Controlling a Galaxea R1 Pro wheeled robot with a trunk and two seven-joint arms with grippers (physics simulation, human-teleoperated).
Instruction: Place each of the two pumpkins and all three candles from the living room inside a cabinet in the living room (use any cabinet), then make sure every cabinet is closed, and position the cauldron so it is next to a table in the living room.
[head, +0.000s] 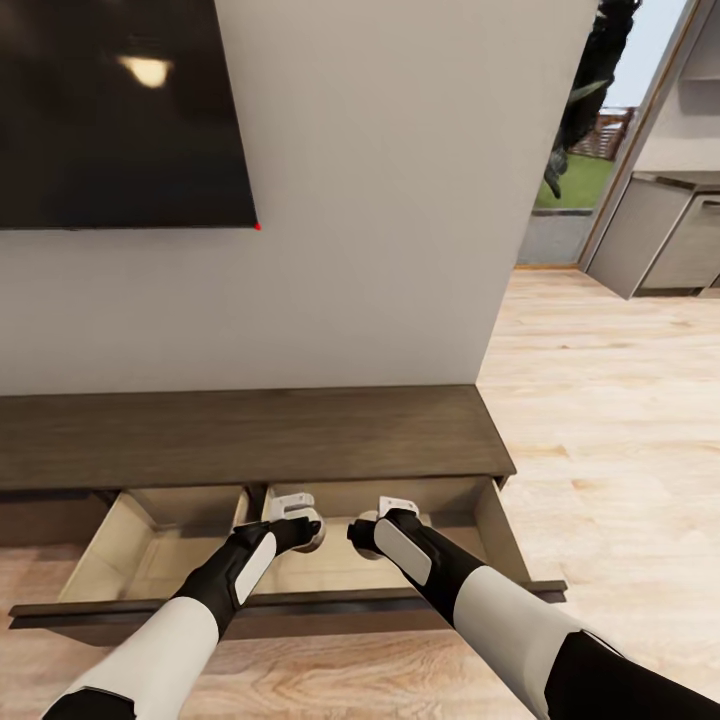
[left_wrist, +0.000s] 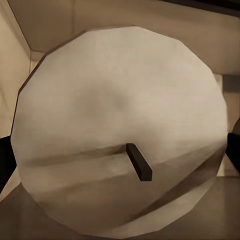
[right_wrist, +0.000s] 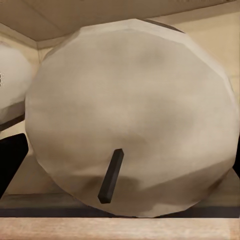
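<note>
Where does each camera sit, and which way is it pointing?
Head view: on the head, looking down at the cabinet, drawer open; both arms, left gripper and right gripper show.
Left wrist view: by the left gripper, facing the left candle, wick end on; dark fingers at the edges.
Right wrist view: likewise, facing the right candle.
Shared: all three show the drawer's beige inside.

Both arms hide most of each candle (head: 318, 533); the cabinet (head: 250, 440) runs off at nine o'clock.
</note>
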